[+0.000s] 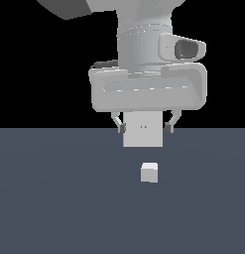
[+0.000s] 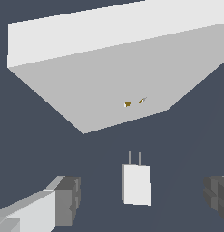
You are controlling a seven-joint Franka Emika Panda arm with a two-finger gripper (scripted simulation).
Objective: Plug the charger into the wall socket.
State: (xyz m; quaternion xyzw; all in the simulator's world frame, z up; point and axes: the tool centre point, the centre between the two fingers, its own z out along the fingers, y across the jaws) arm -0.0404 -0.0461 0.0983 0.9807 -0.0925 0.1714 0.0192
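Fingers (image 2: 141,199) spread wide and empty above the charger (image 1: 149,172), which sits loose on the worktop (image 1: 54,198) just in front of the wall socket (image 1: 142,129), prongs facing it; an off-centre descent could knock it askew, misaligning prongs with the holes.

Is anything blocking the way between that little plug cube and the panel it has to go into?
Nothing visible does. The charger sits on bare floor with its prongs facing the wall socket, and the gap between them is empty. The open gripper straddles it without touching.
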